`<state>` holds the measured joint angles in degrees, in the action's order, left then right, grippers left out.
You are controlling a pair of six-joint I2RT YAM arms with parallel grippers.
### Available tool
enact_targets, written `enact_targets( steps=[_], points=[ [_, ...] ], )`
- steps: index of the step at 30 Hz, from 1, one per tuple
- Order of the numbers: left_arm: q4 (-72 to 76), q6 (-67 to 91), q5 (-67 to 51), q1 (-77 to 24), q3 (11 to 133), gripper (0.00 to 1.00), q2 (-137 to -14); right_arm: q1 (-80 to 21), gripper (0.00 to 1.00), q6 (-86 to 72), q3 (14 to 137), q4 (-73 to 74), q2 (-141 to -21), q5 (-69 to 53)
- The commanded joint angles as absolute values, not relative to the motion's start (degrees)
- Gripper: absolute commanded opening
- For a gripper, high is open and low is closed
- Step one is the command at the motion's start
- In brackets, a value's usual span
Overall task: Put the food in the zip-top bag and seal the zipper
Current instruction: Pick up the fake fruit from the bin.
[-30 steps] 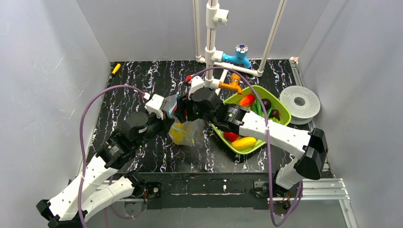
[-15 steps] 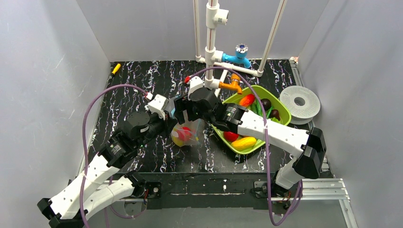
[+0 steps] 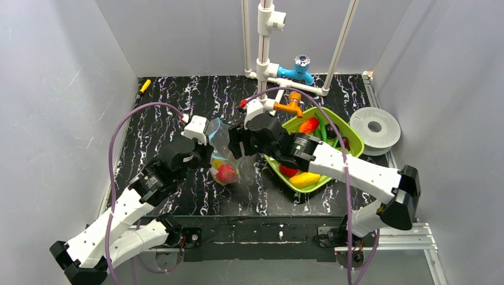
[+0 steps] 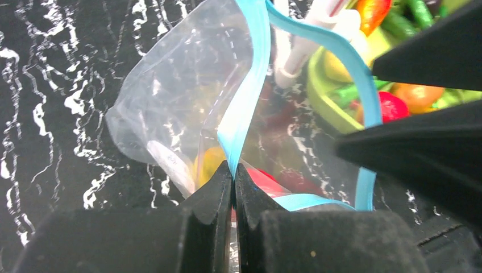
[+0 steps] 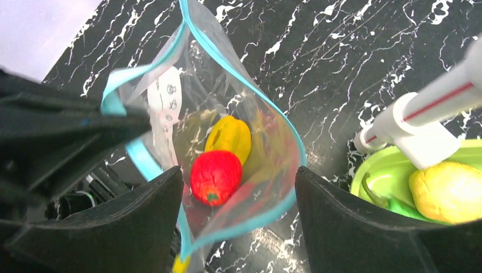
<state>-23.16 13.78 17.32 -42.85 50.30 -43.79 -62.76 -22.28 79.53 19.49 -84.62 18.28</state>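
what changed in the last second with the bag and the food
A red food piece has dropped into the zip-top bag, beside the yellow piece that was already there. The right jaws, open, have drawn back a little toward the green tray. Unchanged: the left jaws stay shut on the blue zipper, and the other food stays in the tray.

The right arm (image 3: pixel 347 167) hides part of the lime-green tray (image 3: pixel 358 144); the white label (image 5: pixel 163 95) on the zip-top bag (image 5: pixel 219 65) is unreadable.
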Motion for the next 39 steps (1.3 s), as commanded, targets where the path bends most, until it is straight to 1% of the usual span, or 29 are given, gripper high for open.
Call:
enact_targets(
  steps=[1,8,11,15,17,21,25,30,35,39],
  points=[
    [-25.53,14.61,25.04,-42.49,52.03,0.00,-44.54,-62.94,0.77,-21.25,76.35,18.90,-76.93,20.02],
    [-25.49,14.03,26.59,-42.48,51.86,0.00,-45.11,-62.93,0.77,-15.74,66.97,16.74,-64.32,28.57],
    [-25.55,13.76,27.55,-42.51,51.77,0.00,-44.99,-62.90,0.78,-15.39,62.59,19.22,-59.95,34.09],
    [-25.66,13.49,28.82,-42.46,51.69,0.00,-44.57,-62.88,0.78,-20.26,57.23,25.17,-53.63,38.94],
    [-25.66,13.30,29.43,-42.50,51.68,0.00,-44.51,-62.76,0.80,-24.90,52.99,27.73,-50.14,40.30],
    [-25.42,12.56,30.39,-42.48,51.58,0.00,-44.84,-61.48,0.82,-30.75,44.96,28.46,-44.74,40.66],
    [-25.51,12.09,30.55,-42.49,51.66,0.00,-46.46,-57.53,0.82,-32.55,44.21,31.09,-45.66,37.36],
    [-25.50,11.66,30.83,-42.46,51.83,0.00,-47.37,-51.98,0.82,-34.65,45.12,33.90,-49.94,33.76],
    [-25.49,11.22,31.15,-42.48,51.70,0.00,-47.09,-43.44,0.83,-35.50,45.87,36.01,-57.11,22.46],
    [-25.93,10.20,30.19,-42.47,52.31,0.00,-47.69,-41.26,0.85,-35.26,49.03,40.20,-62.21,21.03]
  ],
)
